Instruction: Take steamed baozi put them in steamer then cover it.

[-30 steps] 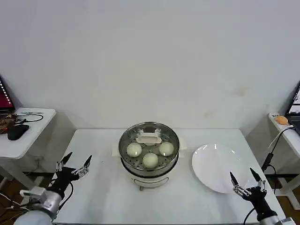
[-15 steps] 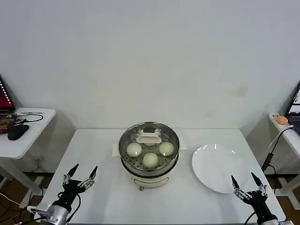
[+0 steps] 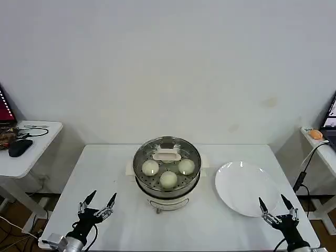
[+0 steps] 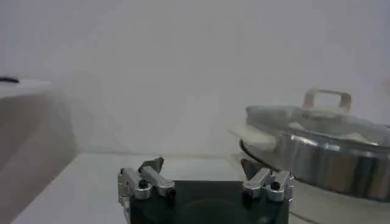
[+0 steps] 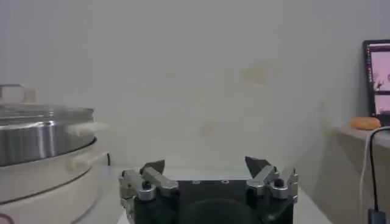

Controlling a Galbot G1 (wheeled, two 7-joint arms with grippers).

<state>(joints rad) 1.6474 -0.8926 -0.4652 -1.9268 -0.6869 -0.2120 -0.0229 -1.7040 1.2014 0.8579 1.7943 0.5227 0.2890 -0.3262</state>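
Observation:
The steamer (image 3: 167, 185) stands mid-table with its glass cover (image 3: 167, 156) on top. Three baozi (image 3: 168, 179) show through the glass around the cream handle. From the left wrist view the steamer (image 4: 329, 163) and cover (image 4: 317, 115) lie ahead and to one side. In the right wrist view the steamer (image 5: 42, 137) is at the picture's edge. My left gripper (image 3: 100, 202) (image 4: 201, 164) hangs open and empty near the table's front left edge. Near the front right edge my right gripper (image 3: 274, 201) (image 5: 205, 165) is open too, holding nothing.
A flat white plate (image 3: 245, 188) lies right of the steamer, just beyond my right gripper. A side table (image 3: 26, 147) with a mouse and cables stands at the left. Another side table with a cable (image 3: 310, 157) is at the right.
My left gripper has moved right and back toward the table's front edge. The right gripper has dropped slightly. The steamer, cover and plate have not moved.

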